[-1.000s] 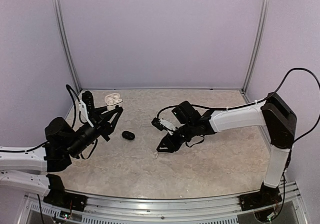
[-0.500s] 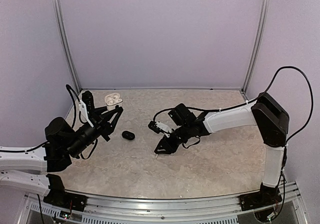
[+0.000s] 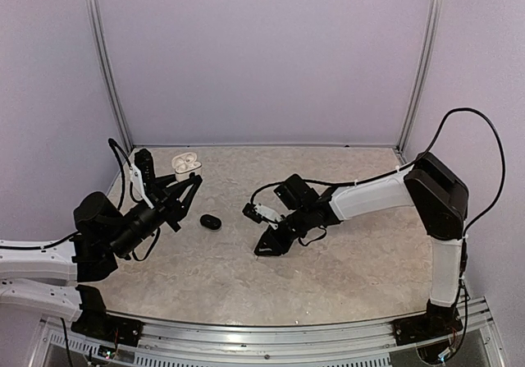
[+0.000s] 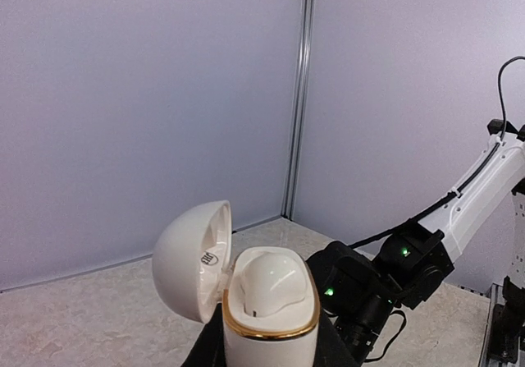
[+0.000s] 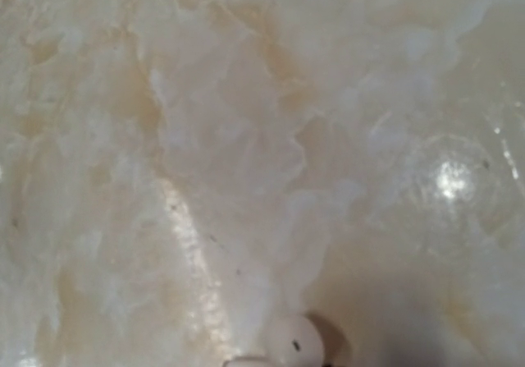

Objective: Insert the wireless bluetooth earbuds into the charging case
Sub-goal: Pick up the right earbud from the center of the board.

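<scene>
The right gripper (image 3: 264, 246) has lowered and now hangs over a white earbud (image 5: 293, 342) on the counter (image 3: 353, 260). I cannot tell whether its fingers pinch the bud. Beyond the dark case, the left gripper (image 3: 185, 176) is clamped on the open white charging case (image 4: 271, 301). Inserting this bud looks still to come.

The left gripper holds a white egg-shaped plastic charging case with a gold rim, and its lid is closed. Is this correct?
Not quite. The left gripper does hold the white egg-shaped plastic charging case with a gold rim, but its lid is open, swung aside to the left, as the left wrist view shows.
</scene>
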Tool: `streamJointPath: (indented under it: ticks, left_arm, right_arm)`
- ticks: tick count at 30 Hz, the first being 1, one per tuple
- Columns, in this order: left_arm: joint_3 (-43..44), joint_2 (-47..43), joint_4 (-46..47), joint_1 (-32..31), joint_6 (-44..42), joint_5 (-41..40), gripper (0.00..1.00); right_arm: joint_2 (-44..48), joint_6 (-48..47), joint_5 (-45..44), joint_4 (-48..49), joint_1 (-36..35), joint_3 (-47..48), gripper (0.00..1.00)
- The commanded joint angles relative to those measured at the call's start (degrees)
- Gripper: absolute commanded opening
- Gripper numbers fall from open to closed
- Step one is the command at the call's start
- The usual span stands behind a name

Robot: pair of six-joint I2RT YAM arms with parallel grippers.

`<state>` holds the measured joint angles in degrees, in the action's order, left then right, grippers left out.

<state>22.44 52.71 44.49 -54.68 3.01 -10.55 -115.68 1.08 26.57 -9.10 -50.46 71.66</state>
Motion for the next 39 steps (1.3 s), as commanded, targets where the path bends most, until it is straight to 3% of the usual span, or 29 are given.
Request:
streamJointPath:
  ticks: [1, 24, 39]
  left_arm:
    - [-0.1, -0.2, 1.2, 0.3, 0.1, 0.6, 0.0]
    - [-0.2, -0.1, 1.2, 0.3, -0.3, 0.5, 0.0]
    - [0.0, 0.5, 1.1, 0.3, -0.6, 0.8, 0.0]
  right_arm:
    - [-2.0, -1.7, -1.1, 0.7, 0.3, 1.9, 0.32]
    - [-4.8, -3.3, 0.0, 0.8, 0.0, 2.0, 0.26]
    - [-1.8, -4.1, -1.9, 0.8, -1.0, 0.3, 0.15]
